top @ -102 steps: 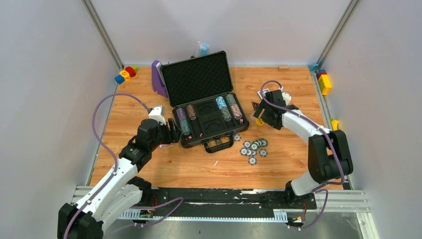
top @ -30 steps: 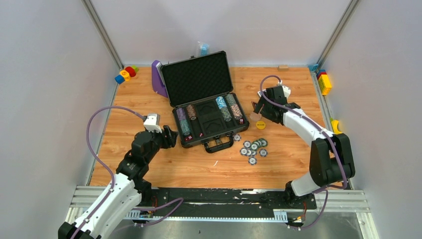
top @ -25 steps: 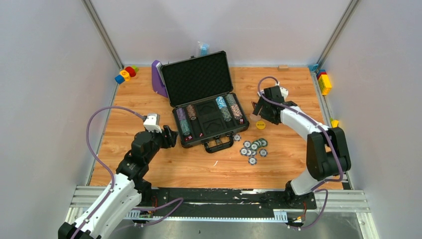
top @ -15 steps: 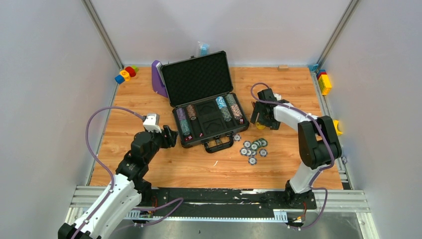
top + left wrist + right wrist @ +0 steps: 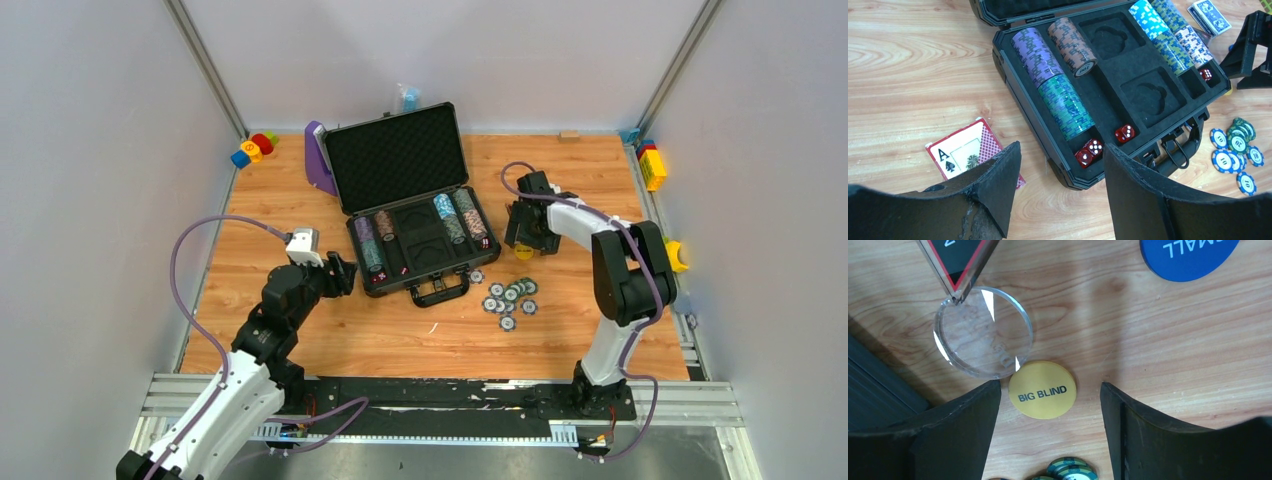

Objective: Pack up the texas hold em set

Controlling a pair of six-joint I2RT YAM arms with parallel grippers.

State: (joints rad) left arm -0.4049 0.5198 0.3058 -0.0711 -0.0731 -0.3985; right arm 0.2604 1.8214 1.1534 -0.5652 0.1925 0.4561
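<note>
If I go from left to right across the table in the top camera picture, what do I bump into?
You meet coloured toy blocks → purple stand → open briefcase → loose poker chips → yellow block.

right tool [image 5: 1050,390] astride yellow button [image 5: 1042,389] | clear disc [image 5: 983,331] crowds one finger | bare table [image 5: 1148,330] beside other
</note>
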